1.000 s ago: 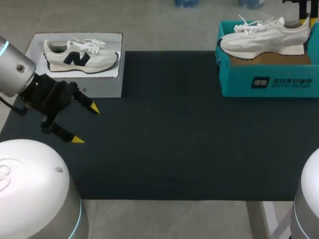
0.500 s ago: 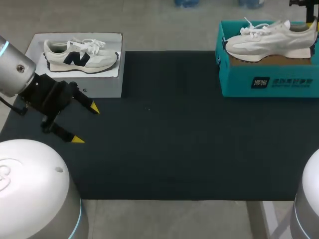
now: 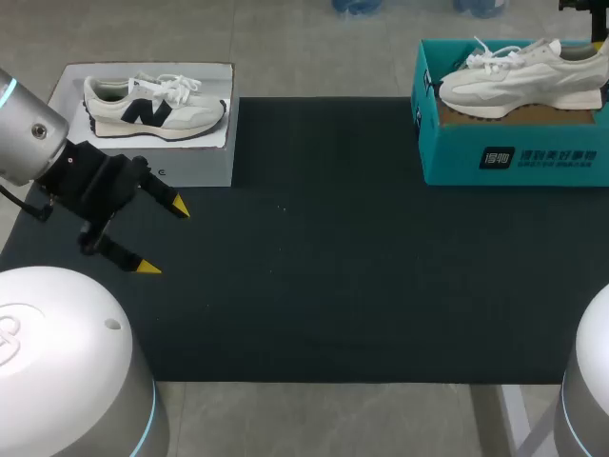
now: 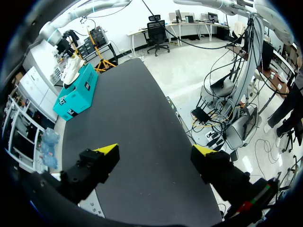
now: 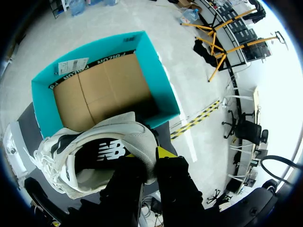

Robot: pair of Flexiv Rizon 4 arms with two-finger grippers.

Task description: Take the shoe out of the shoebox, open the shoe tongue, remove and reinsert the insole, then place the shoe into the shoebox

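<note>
Teal box [image 3: 514, 160] stands at the far right edge of the black table [image 3: 333, 286]. The shoe [image 5: 94, 156] hangs over its open top, its heel clamped in the right hand [image 5: 150, 158]. The left hand [image 3: 164, 238] hovers spread wide, holding nothing, near the left edge just beside the lid [image 3: 195, 162]. A broad stretch of table lies between the hands.
</note>
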